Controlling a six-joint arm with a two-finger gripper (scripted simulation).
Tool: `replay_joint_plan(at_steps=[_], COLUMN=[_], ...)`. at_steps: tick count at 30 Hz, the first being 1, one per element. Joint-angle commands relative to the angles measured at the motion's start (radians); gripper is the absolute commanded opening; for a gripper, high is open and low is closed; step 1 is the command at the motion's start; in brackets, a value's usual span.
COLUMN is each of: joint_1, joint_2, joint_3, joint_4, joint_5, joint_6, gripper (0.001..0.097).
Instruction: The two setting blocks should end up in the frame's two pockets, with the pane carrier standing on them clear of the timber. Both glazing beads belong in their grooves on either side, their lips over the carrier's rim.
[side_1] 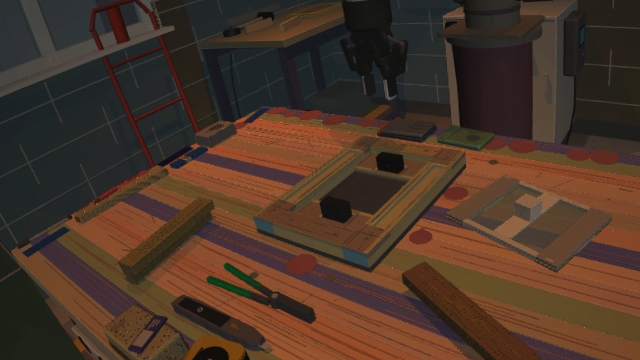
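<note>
The upper arm above my gripper (378, 90) is cut off by the top of the picture. The wooden frame (362, 197) lies in the middle of the bench with a dark setting block (336, 208) in its near pocket and another (390, 162) in its far pocket. The pane carrier (529, 218), a flat panel with a pale knob, lies on the bench to the right of the frame, while my gripper hangs open and empty over the bench's far edge, behind the frame. One glazing bead (167, 238) lies left of the frame. The other (467, 313) lies near the front right.
The bench's front edge carries green-handled pliers (260, 291), a utility knife (217, 321) and a small box (142, 336). Two flat pads (407, 129) lie at the far edge under my gripper. A red ladder (135, 75) and a dark drum (492, 75) stand beyond the bench.
</note>
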Motion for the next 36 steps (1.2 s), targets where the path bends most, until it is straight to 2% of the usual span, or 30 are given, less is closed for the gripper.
replay_joint_plan(at_steps=[1, 14, 36], joint_1=[0.000, 0.000, 0.000], joint_2=[0.000, 0.000, 0.000], joint_3=[0.001, 0.001, 0.001], joint_4=[0.000, 0.000, 0.000], joint_5=[0.000, 0.000, 0.000], joint_6=[-0.018, -0.344, -1.054], gripper=[0.0500, 0.0500, 0.0500])
